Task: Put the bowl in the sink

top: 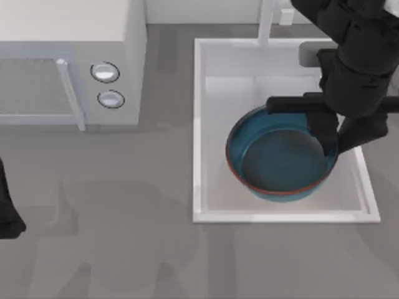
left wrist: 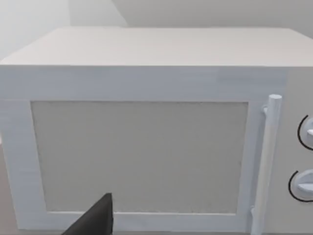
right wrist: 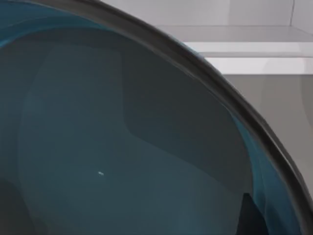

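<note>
1. At the far left edge of the table I see my left arm [top: 7,208], parked well away from the sink. Its wrist view looks straight at the microwave [left wrist: 146,142]. From these pictures I cannot tell how its jaws stand.

2. The microwave [top: 68,56] stands on the left half of the table, door closed, two knobs on its right side. It has no part in this task.

3. The sink [top: 206,205] takes the right half. The bowl [top: 280,163] is still inside its walls, towards the near side of the basin. I cannot tell for sure if it rests on the floor or hangs a little above it.

4. My right gripper [top: 336,138] is at the bowl's right rim, one finger inside and one outside, so I judge the jaws are clamped on the rim. The right wrist view shows the dark inside of the bowl [right wrist: 122,147] very near.

5. My judgement: the bowl is gripped and carrying has not yet begun. What is left is to lift it out of the sink by the rim and carry it away.
</note>
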`<state>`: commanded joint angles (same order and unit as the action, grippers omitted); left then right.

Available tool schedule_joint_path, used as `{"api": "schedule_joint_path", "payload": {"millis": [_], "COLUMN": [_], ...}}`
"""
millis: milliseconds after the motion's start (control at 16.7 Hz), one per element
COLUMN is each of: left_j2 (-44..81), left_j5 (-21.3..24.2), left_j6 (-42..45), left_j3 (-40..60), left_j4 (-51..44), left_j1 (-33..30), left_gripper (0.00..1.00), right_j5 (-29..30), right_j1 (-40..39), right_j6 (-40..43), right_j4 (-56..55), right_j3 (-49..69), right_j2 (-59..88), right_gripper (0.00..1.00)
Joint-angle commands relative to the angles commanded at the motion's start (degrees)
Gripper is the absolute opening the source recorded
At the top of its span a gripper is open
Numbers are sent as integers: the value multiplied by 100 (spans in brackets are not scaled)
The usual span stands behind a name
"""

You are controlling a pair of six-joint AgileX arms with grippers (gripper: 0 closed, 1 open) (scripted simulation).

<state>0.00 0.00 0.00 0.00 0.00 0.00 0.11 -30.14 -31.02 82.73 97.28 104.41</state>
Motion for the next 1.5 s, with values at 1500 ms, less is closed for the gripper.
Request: {"api": "schedule_joint_path", "payload": {"millis": [1500], "left_j2": [0], "left_j5": [0], "left_j6": [0], "left_j3": [0], "left_j4": [0], "left_j1": [0], "left_gripper": [100], "right_j5": [3147], "right_j1": [-670], "right_j6": [2411], "right_j4": [-11088], "right_j3": [-4513], "right_j2": [-595], "right_gripper": [0]}}
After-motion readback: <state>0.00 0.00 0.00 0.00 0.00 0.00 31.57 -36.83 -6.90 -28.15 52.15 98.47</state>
